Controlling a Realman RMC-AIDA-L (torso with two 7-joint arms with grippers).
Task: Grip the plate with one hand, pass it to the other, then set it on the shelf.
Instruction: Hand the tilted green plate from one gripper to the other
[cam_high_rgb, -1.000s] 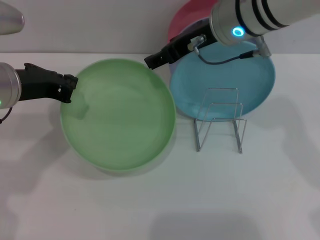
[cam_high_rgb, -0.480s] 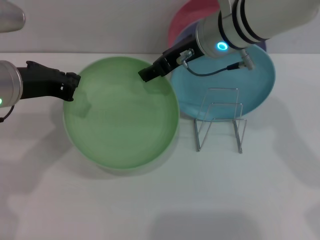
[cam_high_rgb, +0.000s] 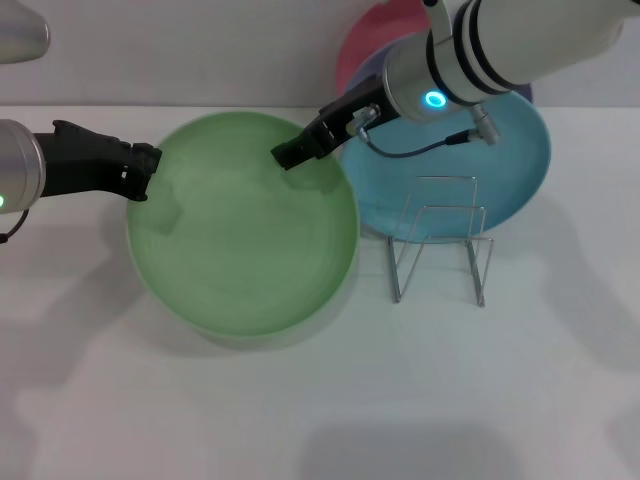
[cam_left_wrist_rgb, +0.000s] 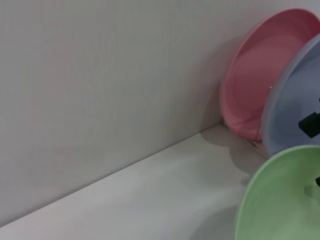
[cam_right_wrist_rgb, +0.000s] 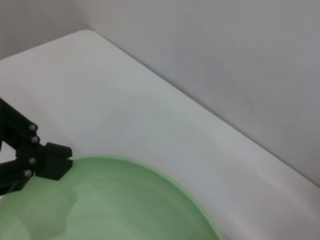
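Observation:
The light green plate (cam_high_rgb: 245, 235) hangs level a little above the white table, with its shadow under it. My left gripper (cam_high_rgb: 140, 172), on the silver and black arm, is shut on the plate's left rim; the right wrist view shows it (cam_right_wrist_rgb: 55, 162) clamped on the rim of the plate (cam_right_wrist_rgb: 115, 205). My right gripper (cam_high_rgb: 290, 155), on the thick white arm with the cyan light, reaches over the plate's far right rim. The front of the wire shelf (cam_high_rgb: 440, 245) stands empty to the right of the plate. The plate's edge also shows in the left wrist view (cam_left_wrist_rgb: 285, 200).
A turquoise-blue plate (cam_high_rgb: 390, 190) stands in the shelf. A lavender plate (cam_left_wrist_rgb: 295, 100) and a pink plate (cam_left_wrist_rgb: 255, 85) lean at the back wall. The white table (cam_high_rgb: 300, 400) stretches toward the front.
My right gripper has moved left and now sits over the plate's far right rim. The plate has shifted slightly right in my left gripper.

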